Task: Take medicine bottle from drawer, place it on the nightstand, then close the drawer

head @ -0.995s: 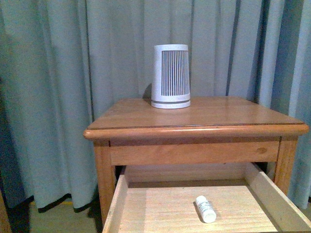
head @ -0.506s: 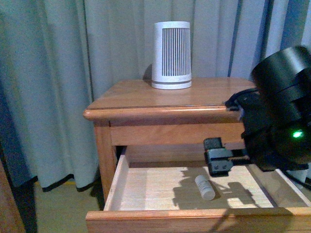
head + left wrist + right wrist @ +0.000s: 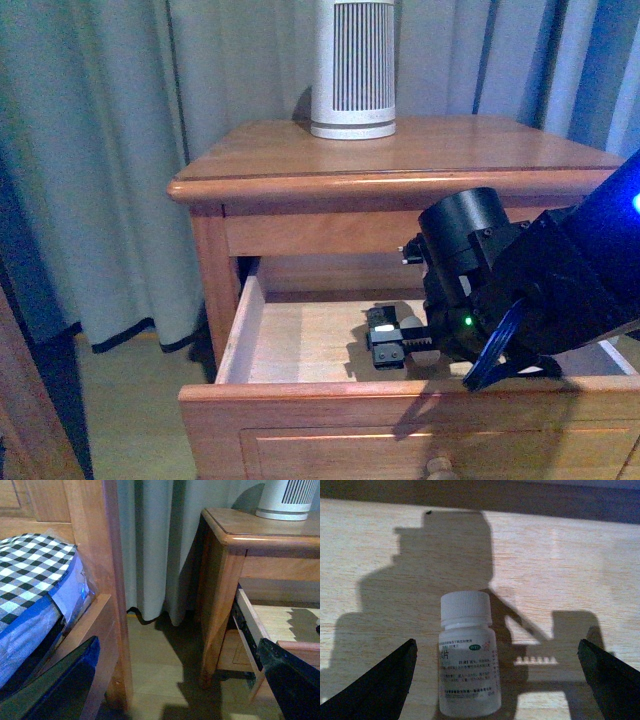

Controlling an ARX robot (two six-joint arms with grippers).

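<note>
R hand [image 3: 495, 652]: 2 fingers apart | medicine bottle [image 3: 468, 660] lies btwn them, no contact | on drawer [image 3: 560, 570] floor | L hand [image 3: 177, 645]: apart

Front and left-wrist views, both on nightstand [image 3: 450, 150]
</note>
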